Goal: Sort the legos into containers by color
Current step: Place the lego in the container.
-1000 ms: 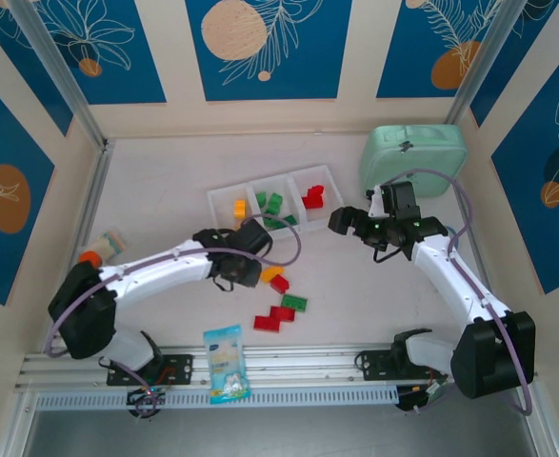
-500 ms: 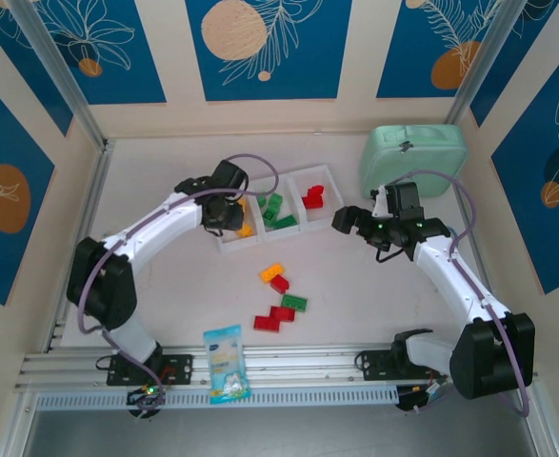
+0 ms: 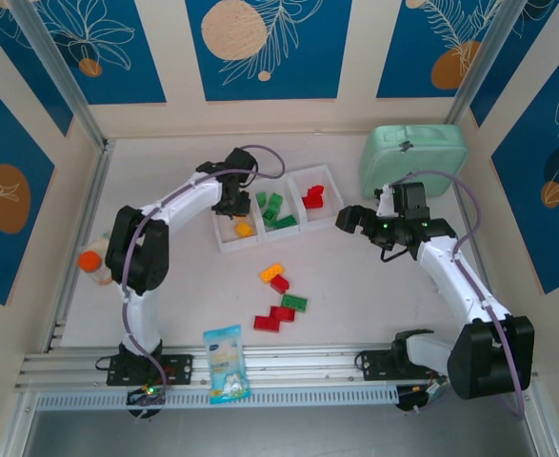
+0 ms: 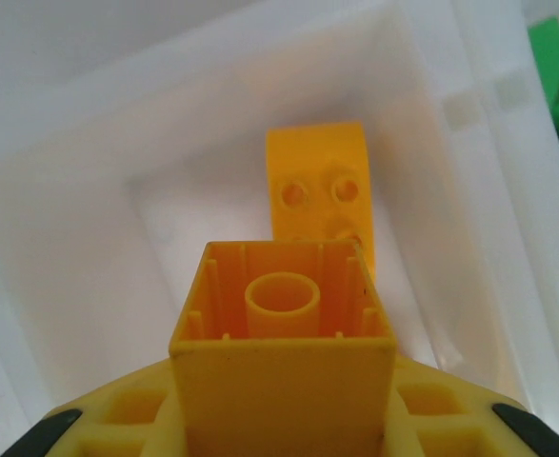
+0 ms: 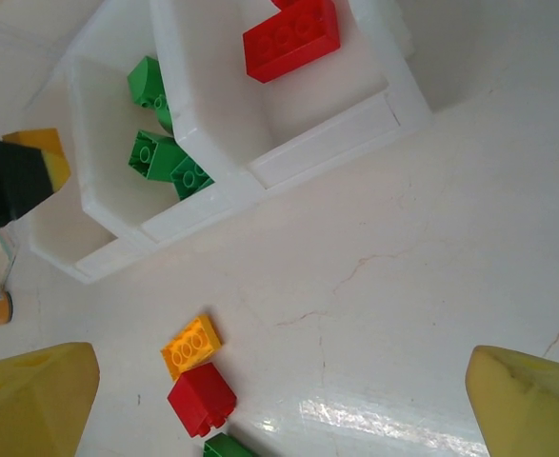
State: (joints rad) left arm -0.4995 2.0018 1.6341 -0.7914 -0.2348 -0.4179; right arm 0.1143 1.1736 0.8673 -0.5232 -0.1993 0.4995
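Note:
The white three-compartment tray holds a yellow lego on the left, green legos in the middle and red legos on the right. My left gripper hangs over the left compartment, shut on a yellow lego with its hollow underside facing the camera. Below it another yellow lego lies in that compartment. My right gripper hovers open and holding nothing, right of the tray. Loose on the table are a yellow-orange lego, a red lego, a green lego and two more red legos.
A mint-green case stands at the back right, close to the right arm. A blue-and-white snack packet lies by the front rail. An orange-capped bottle stands at the left edge.
My left arm has swung from beside the loose legos up to the tray's left compartment, carrying the yellow lego. The right arm has barely moved.

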